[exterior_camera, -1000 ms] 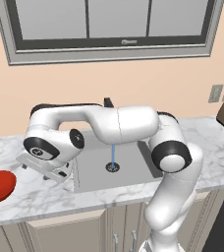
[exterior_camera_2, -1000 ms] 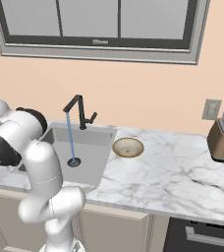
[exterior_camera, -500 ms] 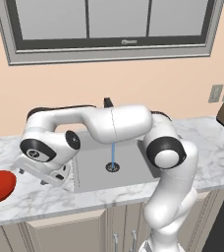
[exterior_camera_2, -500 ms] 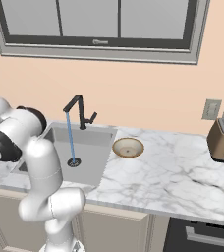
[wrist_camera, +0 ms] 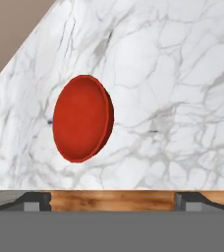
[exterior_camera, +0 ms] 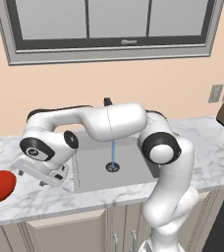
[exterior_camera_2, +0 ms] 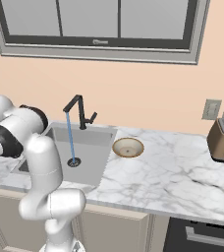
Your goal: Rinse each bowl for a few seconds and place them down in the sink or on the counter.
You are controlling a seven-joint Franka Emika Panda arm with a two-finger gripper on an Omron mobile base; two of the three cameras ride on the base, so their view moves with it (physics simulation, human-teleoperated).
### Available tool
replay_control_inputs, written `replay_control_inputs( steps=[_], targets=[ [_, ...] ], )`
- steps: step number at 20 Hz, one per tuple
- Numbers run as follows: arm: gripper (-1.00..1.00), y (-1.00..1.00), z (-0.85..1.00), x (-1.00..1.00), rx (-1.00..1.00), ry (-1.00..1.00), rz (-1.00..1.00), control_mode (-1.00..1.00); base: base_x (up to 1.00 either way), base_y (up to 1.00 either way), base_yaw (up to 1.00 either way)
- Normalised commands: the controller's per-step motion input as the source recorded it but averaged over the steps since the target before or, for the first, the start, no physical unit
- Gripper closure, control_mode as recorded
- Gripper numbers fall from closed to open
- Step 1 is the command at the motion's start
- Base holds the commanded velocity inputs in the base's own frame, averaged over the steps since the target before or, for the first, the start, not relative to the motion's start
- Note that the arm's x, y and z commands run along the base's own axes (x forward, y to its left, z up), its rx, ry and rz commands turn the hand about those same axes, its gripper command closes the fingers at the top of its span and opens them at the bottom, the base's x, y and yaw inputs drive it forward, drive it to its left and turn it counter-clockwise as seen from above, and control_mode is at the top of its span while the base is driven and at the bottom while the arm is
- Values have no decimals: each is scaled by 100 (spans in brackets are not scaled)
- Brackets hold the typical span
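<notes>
Your end effector (exterior_camera: 45, 178) is hanging spread and empty, the red bowl (wrist_camera: 82, 118) lying ahead; descending off-centre, you're risking nudging its rim across the counter (wrist_camera: 173, 74).

Glossy red bowl (wrist_camera: 82, 118), veined white marble counter (wrist_camera: 182, 98), matt grey sink (exterior_camera: 94, 167)

Bare counter (wrist_camera: 182, 98) around red bowl (wrist_camera: 82, 118)
</notes>
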Motion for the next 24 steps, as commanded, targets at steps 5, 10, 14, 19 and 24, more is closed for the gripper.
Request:
replay_control_inputs(
  steps=[5,10,14,19,24],
  targets=[
    [-100,-5,-16,19,2,0,4,-100,0,0,0],
    [-100,0,-19,23,0,0,2,-100,0,0,0],
    [-100,3,-20,21,0,0,2,-100,0,0,0],
    [-100,21,-21,25,0,0,0,-100,0,0,0],
    [-100,28,-17,27,0,0,0,-100,0,0,0]
  ],
)
